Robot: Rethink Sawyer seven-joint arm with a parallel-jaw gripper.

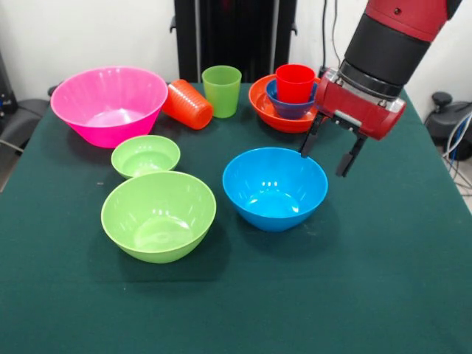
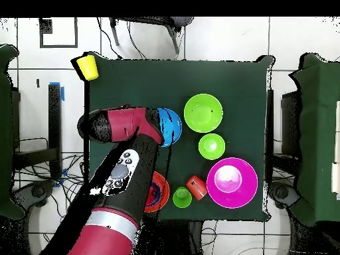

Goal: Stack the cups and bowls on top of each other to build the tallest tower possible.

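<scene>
My gripper (image 1: 323,164) is open and empty, hanging just above the right rim of the large blue bowl (image 1: 274,190). Behind it, the wide orange bowl (image 1: 258,105) holds the small dark blue bowl (image 1: 289,110) with the red cup (image 1: 295,81) upright in it. The light green cup (image 1: 221,91) stands upright beside the orange cup (image 1: 188,104), which lies on its side. The pink bowl (image 1: 109,103), small green bowl (image 1: 145,155) and large green bowl (image 1: 158,215) sit to the left. The yellow cup (image 2: 87,66) shows only in the overhead view, at a table corner.
The dark green table cloth (image 1: 383,280) covers the table. The robot's black pedestal (image 1: 234,33) stands at the far side. In the overhead view my arm (image 2: 126,172) covers part of the orange bowl (image 2: 159,196) and the blue bowl (image 2: 172,126).
</scene>
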